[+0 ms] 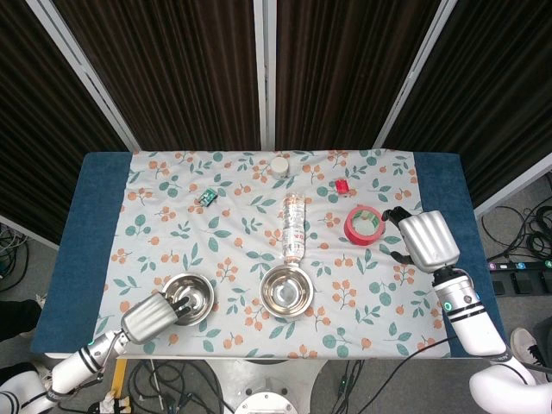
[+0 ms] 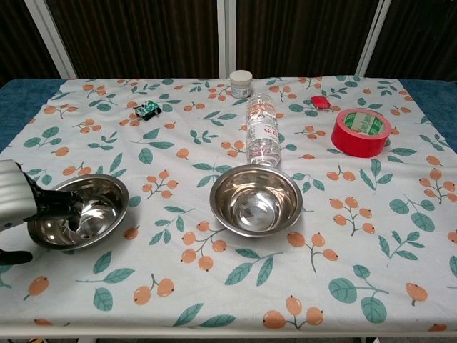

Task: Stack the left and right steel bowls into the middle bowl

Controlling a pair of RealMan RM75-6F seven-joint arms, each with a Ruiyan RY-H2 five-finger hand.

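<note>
Two steel bowls show on the floral cloth. The left bowl [image 1: 191, 297] [image 2: 82, 211] sits near the front edge, and the middle bowl [image 1: 287, 291] [image 2: 255, 200] stands upright to its right. My left hand [image 1: 155, 316] [image 2: 21, 204] reaches over the left bowl's near-left rim, its fingers [image 2: 61, 207] lying inside the bowl. Its thumb stays outside, apart from the wall. The bowl rests on the table. My right hand [image 1: 424, 241] hovers at the right side beside the tape roll, holding nothing, and is out of the chest view. No bowl shows on the right.
A clear water bottle [image 1: 294, 228] lies just behind the middle bowl. A red tape roll [image 1: 363, 224] sits at the right, with a small red item [image 1: 341, 186] behind it. A white jar [image 1: 279, 166] and a small green toy [image 1: 206, 197] stand near the back.
</note>
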